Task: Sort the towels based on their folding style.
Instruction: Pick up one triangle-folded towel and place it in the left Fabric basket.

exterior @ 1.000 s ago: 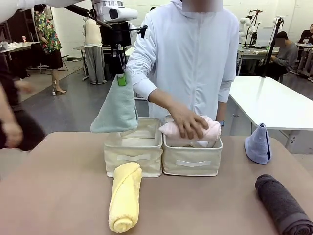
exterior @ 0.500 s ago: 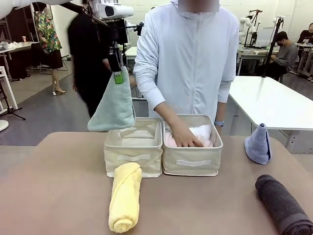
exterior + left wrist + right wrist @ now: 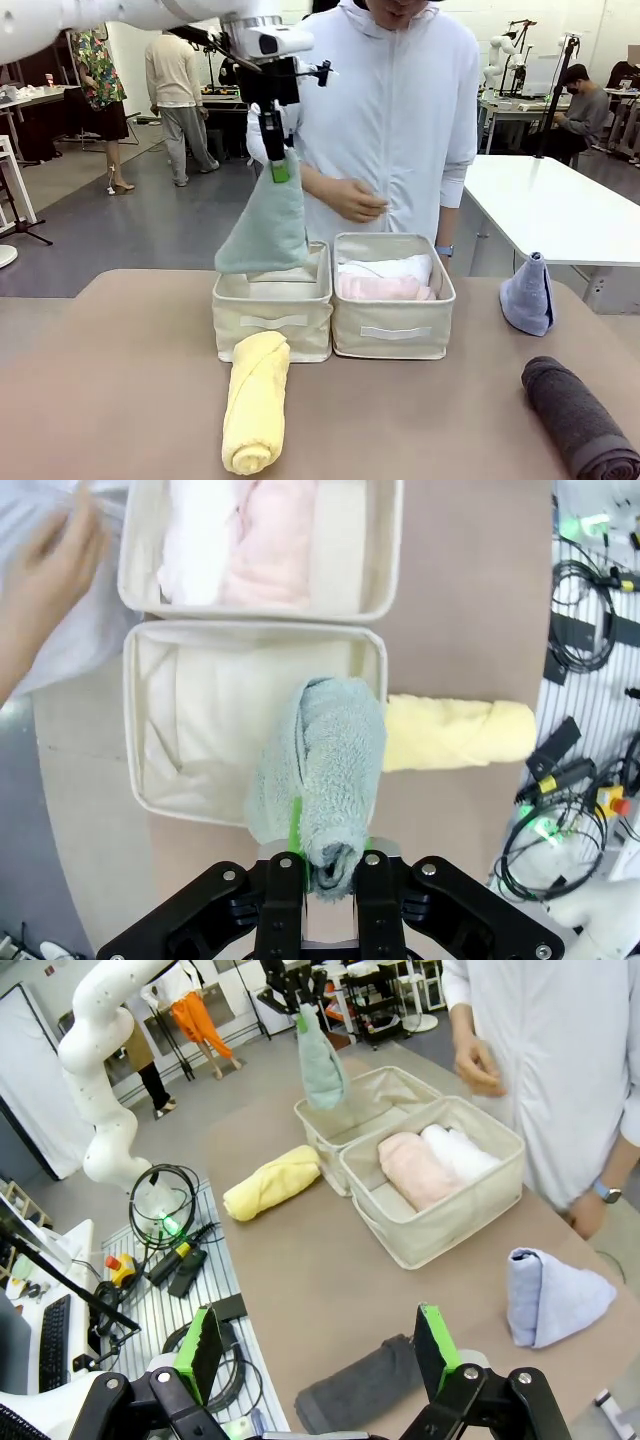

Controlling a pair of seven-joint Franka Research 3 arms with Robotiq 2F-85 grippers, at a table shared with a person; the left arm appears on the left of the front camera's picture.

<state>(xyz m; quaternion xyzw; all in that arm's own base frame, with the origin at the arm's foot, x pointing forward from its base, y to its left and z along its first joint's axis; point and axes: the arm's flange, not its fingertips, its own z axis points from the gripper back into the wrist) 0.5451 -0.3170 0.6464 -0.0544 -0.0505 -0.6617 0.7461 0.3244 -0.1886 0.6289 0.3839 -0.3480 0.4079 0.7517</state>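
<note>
The left gripper (image 3: 279,170) is closed on the pointed tip of the sage-green cone towel (image 3: 268,225), pinching it between the green pads. The towel hangs straight down, wide base lowest, at about 11 o'clock from the middle of the front view. Its base is over the left bin (image 3: 272,322). In the left wrist view it covers that bin's near wall, and it may be just clear of the rim, though the angle does not settle this.

The right bin (image 3: 392,340) sits tight against the left bin at its 3 o'clock. It holds the white roll (image 3: 390,267) and the pink roll (image 3: 385,288) side by side, the pink one nearer the robot.

The yellow roll (image 3: 255,400) lies on the table (image 3: 120,400) at 6 o'clock from the left bin, its far end against the bin's front wall. The light-blue cone towel (image 3: 527,295) stands upright, well apart at 3 o'clock from the right bin. The dark grey roll (image 3: 580,415) lies at 6 o'clock from that cone.

The person's hand (image 3: 350,198) is held against a white coat at 12 o'clock above the bins.

The right gripper (image 3: 318,1350) is spread wide with nothing between its fingers, and hangs above the table near the dark grey roll.
</note>
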